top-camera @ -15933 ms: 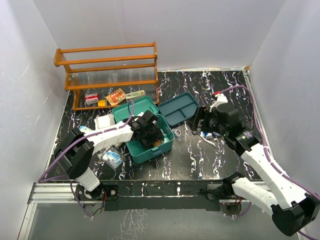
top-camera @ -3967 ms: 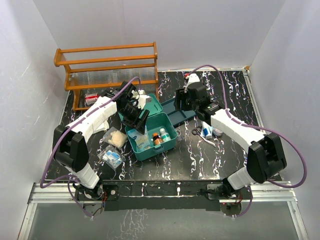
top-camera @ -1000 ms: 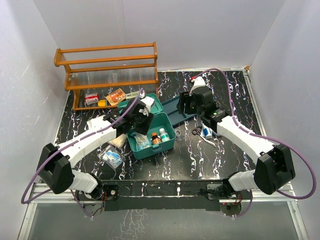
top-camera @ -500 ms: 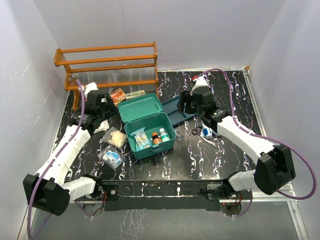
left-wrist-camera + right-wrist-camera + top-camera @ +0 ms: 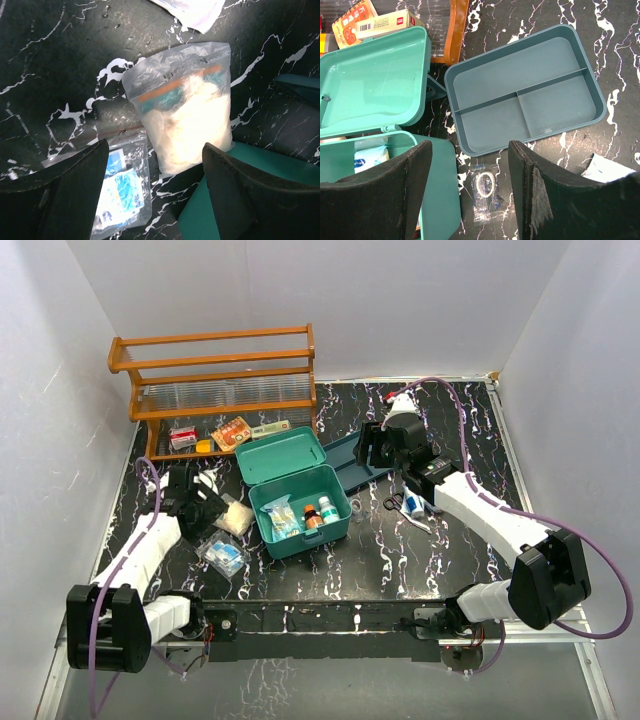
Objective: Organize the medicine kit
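Observation:
The teal-green medicine kit [image 5: 338,520] stands open mid-table, its lid [image 5: 282,454] laid back; small bottles and packets lie inside. Its lid [image 5: 370,80] and body wall [image 5: 440,195] show in the right wrist view, and one corner [image 5: 235,205] in the left wrist view. My left gripper [image 5: 205,508] is open and empty, just left of the kit. In its own view, the left gripper [image 5: 155,145] hovers over a zip bag of white cotton [image 5: 187,112]. My right gripper [image 5: 372,445] is open and empty above the blue-teal three-compartment tray [image 5: 525,90], as the right wrist view of it [image 5: 470,145] shows.
A bag of blue packets [image 5: 117,192] lies near the cotton bag. A small bag with a ring [image 5: 485,192] lies between kit and tray. Tubes [image 5: 415,505] lie right of the kit. The wooden rack [image 5: 215,380] stands at the back left over several boxes [image 5: 231,432].
My left arm left the kit, swung out to the rack's left end, then drew back toward me; it now hovers over the cotton bag. The right arm has also moved.

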Controlling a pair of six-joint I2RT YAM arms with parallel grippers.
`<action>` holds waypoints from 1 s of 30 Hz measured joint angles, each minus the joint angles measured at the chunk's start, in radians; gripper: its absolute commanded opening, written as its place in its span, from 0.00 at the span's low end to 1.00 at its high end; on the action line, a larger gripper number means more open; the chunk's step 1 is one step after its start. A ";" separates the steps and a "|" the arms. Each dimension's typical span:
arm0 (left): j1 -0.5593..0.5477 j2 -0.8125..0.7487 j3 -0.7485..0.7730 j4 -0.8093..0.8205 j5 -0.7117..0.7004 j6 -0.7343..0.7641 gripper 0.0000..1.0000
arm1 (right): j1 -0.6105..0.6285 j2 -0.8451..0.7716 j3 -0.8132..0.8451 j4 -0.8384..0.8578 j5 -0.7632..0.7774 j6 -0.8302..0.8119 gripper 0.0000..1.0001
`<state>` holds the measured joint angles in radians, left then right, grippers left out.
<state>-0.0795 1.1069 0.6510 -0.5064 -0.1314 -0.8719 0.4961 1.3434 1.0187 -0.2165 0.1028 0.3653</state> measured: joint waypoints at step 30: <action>0.034 0.212 -0.087 0.367 -0.011 -0.011 0.03 | 0.000 0.000 0.000 0.006 0.028 -0.043 0.60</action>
<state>-0.0460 1.3193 0.5636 -0.1390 -0.1429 -0.8829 0.4961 1.3434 1.0191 -0.2108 0.1307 0.3225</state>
